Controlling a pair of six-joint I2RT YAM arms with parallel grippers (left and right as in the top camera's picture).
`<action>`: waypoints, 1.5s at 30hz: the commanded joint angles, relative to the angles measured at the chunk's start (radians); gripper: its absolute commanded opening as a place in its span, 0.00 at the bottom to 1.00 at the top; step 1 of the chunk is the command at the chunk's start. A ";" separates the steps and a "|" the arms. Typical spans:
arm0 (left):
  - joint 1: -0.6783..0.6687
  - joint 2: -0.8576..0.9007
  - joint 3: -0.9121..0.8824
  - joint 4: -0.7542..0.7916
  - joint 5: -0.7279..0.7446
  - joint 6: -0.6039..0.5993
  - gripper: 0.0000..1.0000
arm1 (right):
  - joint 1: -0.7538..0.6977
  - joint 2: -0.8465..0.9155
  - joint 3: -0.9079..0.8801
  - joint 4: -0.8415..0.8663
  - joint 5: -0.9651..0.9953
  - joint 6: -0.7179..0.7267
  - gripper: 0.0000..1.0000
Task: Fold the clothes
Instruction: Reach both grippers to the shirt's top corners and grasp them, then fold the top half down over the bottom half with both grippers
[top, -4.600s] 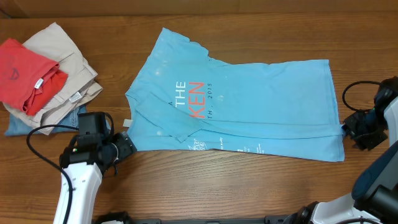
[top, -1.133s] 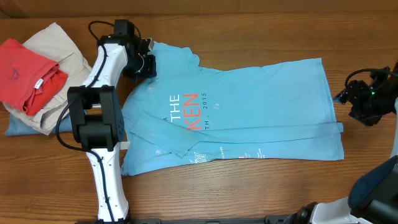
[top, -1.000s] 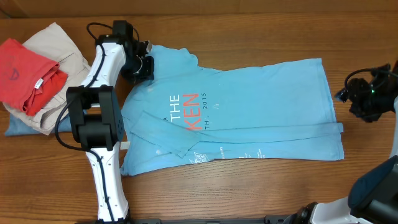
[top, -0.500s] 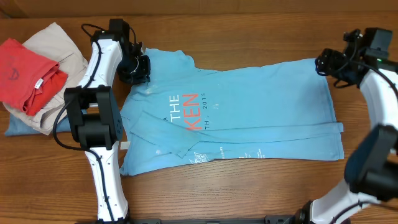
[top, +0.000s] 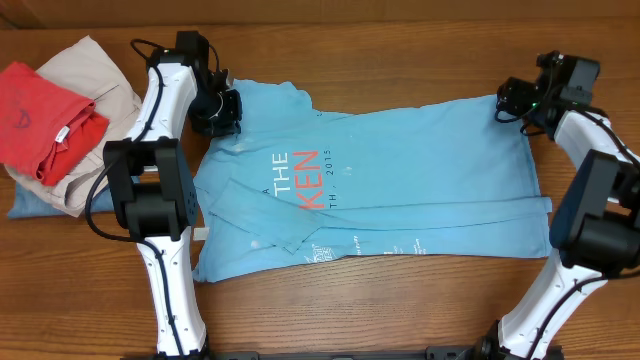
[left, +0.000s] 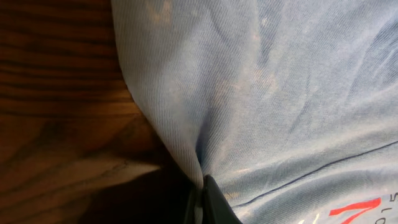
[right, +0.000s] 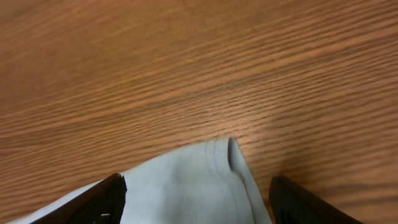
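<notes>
Sky-blue T-shirt (top: 400, 170) is lying spread flat across the middle of the wooden table (top: 400, 300), with its collar end toward the robot's left and its hem toward the right. Along the near edge, small white print (top: 330, 238) is showing, and on the left part a flap of cloth is lying doubled over.

Farther in, white and red-orange lettering (top: 305, 178) is running sideways across the chest.

At the shirt's far left corner, the left gripper (top: 224, 110) is bearing down on the cloth. In its wrist view the dark fingers (left: 211, 199) are pinching a raised ridge of the blue fabric, with bare wood just beside it.

At the far right corner, the right gripper (top: 510, 100) is hovering at the hem. Its wrist view is showing the two fingers (right: 109, 196) standing wide apart, with the stitched corner of the shirt lying between them on the wood.

At the far left of the table, apart from the shirt, a red T-shirt (top: 40, 115) is resting on beige trousers (top: 110, 100), and blue denim (top: 30, 205) is peeking out beneath.
</notes>
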 joint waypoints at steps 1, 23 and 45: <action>-0.008 0.013 0.024 0.000 -0.025 -0.011 0.06 | -0.001 0.041 0.014 0.048 0.005 0.001 0.77; -0.005 0.006 0.024 -0.017 -0.026 -0.021 0.04 | -0.007 0.133 0.052 0.070 -0.017 0.129 0.04; 0.039 -0.164 0.026 -0.098 -0.027 -0.017 0.04 | -0.026 -0.060 0.309 -0.515 0.097 0.128 0.04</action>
